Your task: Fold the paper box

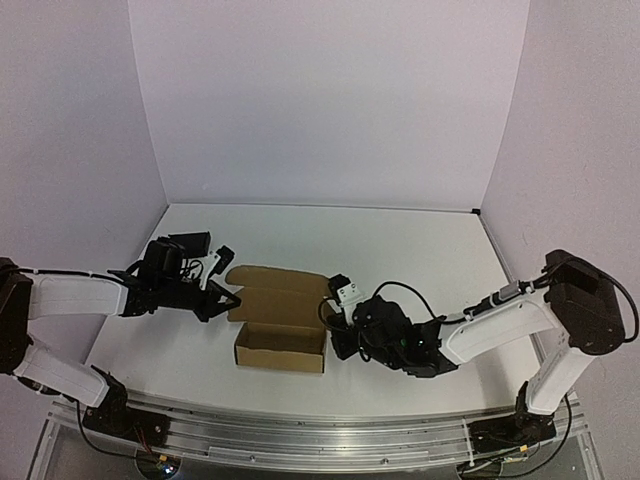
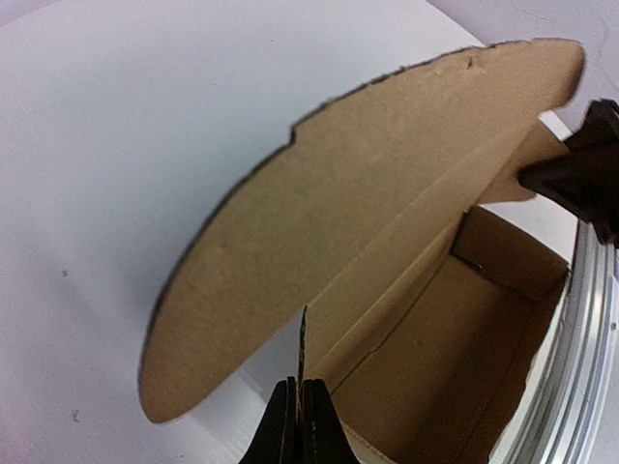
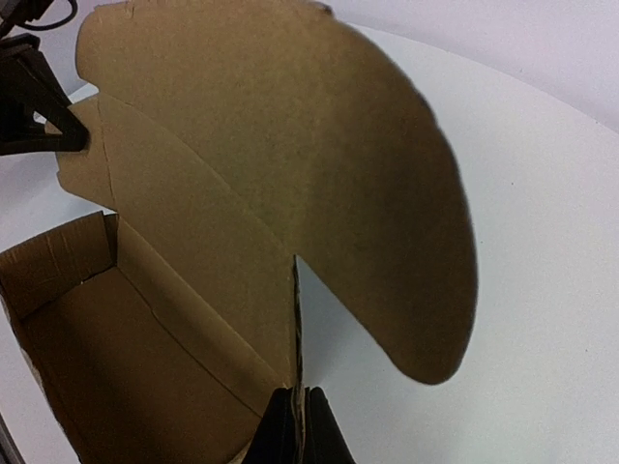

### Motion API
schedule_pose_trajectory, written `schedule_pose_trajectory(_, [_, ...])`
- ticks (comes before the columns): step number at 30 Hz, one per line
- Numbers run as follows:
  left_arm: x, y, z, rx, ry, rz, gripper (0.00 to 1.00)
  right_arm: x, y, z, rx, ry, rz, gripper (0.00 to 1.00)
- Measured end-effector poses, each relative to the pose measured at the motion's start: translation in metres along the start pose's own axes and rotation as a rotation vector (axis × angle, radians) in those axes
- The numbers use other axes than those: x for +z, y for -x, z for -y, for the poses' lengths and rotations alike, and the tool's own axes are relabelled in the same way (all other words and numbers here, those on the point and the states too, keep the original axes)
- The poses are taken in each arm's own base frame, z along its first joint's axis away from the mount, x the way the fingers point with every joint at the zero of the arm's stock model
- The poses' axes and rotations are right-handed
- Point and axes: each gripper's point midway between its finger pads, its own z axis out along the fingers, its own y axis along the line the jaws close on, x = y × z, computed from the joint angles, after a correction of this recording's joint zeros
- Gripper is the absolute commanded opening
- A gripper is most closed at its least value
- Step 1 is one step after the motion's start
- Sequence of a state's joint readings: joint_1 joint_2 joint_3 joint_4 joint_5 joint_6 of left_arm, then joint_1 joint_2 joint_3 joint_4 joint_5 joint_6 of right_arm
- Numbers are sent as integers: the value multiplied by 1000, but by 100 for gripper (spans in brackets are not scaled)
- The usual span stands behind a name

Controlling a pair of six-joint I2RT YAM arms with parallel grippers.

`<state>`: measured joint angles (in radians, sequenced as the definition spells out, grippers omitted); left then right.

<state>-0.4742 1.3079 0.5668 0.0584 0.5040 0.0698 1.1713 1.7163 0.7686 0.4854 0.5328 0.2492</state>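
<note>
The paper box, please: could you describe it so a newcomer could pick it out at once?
Look at the white table, near its front edge, between the left arm and the right arm. The paper box sits there, open-topped, lid open behind it. It is the only brown cardboard thing in view.

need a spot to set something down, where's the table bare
Bare table behind the paper box, up to the back wall, and the far right corner. Crowded at both box ends, where the left gripper and right gripper pinch its flaps.

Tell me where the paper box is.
In the top view, the paper box sits near centre, between the left gripper and right gripper, each pinching one end.
</note>
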Motion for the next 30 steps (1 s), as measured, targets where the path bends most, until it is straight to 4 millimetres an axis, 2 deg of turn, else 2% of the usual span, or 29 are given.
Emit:
schedule_pose_trajectory(3, [0,8,-12,-64,95,8,0,5,6,-10,1,-58,17,4])
schedule_pose_trajectory(8, [-6,37,-33,-149,253,68,0,5,34,-37,-33,-168,80,4])
schedule_pose_trajectory(13, [-9,57,-35,-243,283,123,0,2,49,-48,-29,-225,124,4])
schedule_pose_trajectory(17, [-7,47,-36,-315,294,118,0,10,44,-42,12,-286,123,0])
schedule_pose_trajectory(21, [-2,25,-33,-342,298,76,0,19,34,-33,45,-375,94,0])
schedule_pose_trajectory(30, [3,18,-28,-342,326,92,0,42,52,-12,192,-559,90,0])
